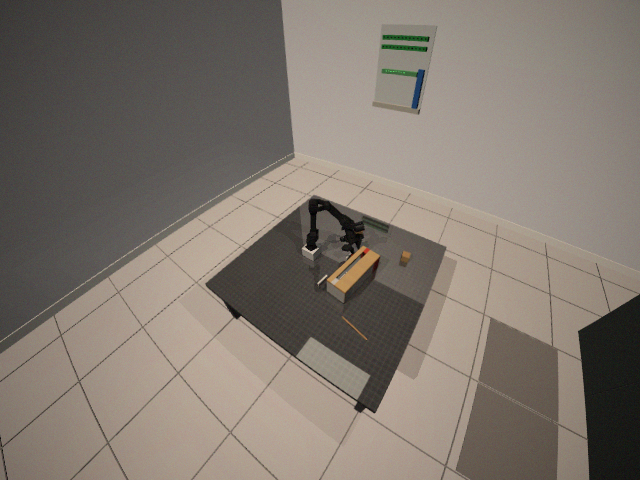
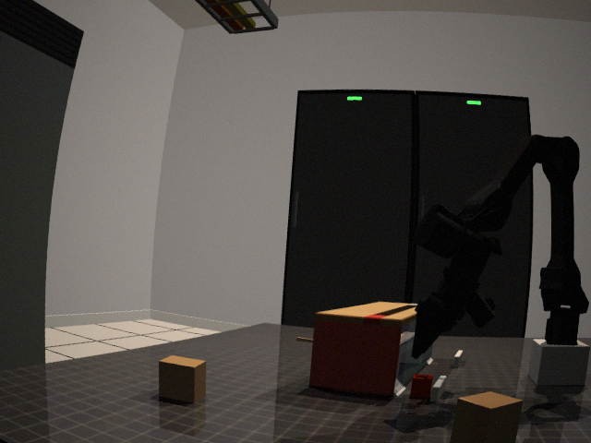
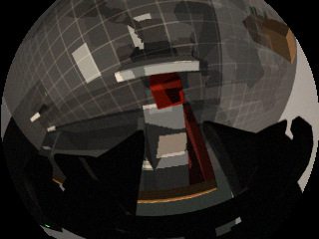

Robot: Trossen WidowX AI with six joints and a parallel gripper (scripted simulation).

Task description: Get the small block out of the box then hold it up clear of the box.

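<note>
A: Although the red block (image 2: 420,386) (image 3: 165,91) is seen out on the counter (image 2: 238,381) (image 3: 107,50), what risk is noted?

B: Tight clearance. In the exterior view the box (image 1: 356,279) (image 2: 355,354) (image 3: 200,144) is seen at nine o'clock of the block, the white rail (image 2: 439,387) (image 3: 159,69) at three, just beside it. If the descent is slanted, the box front could be struck and the box shoved.

A: Fingers (image 2: 417,354)?

B: Parted, nothing grasped. In the wrist view the block is found at twelve o'clock of their gap; if closed uncentred, it could be nudged into the rail and pinched crookedly.
</note>
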